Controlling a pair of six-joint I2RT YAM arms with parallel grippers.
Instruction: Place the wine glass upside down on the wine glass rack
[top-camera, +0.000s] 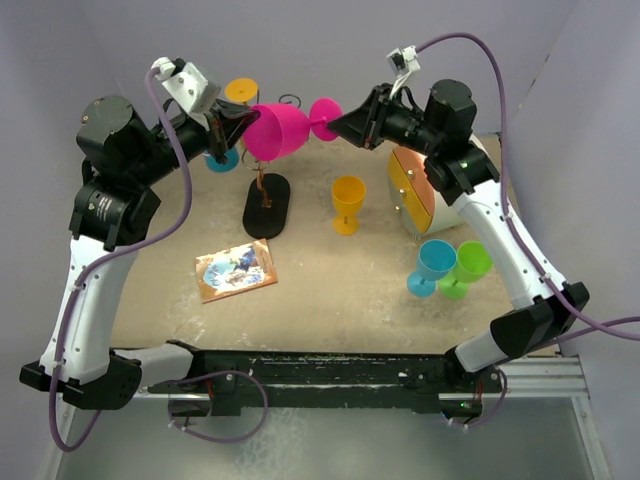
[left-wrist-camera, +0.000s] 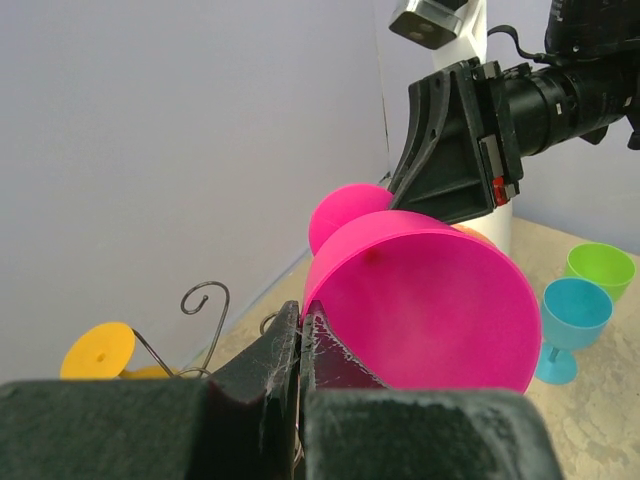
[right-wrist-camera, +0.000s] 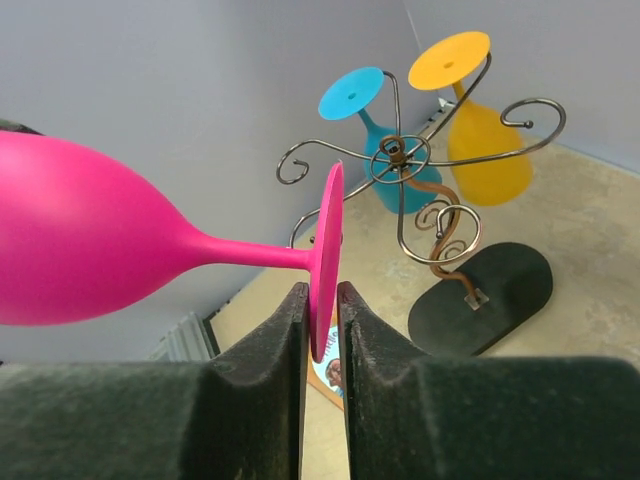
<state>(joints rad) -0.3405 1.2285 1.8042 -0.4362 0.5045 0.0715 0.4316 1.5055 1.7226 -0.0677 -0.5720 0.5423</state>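
Pale lavender-grey walls (top-camera: 330, 40) enclose a sandy, speckled tabletop (top-camera: 330, 290); a metal rail (top-camera: 560, 375) edges its near side under even light.

The top external view looks steeply down from high behind the near edge, taking in the whole tabletop (top-camera: 330, 290). Each wrist view sits close behind its own fingers: left fingers (left-wrist-camera: 270, 370) face the right arm (left-wrist-camera: 560, 90), right fingers (right-wrist-camera: 270, 370) face the wine glass rack (right-wrist-camera: 480, 295). All three share the wine glass (right-wrist-camera: 100, 240) and the rack

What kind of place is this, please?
Probably a robot test bench: left arm and right arm bolted at a table, plain walls around, a rack and bright glasses as props.
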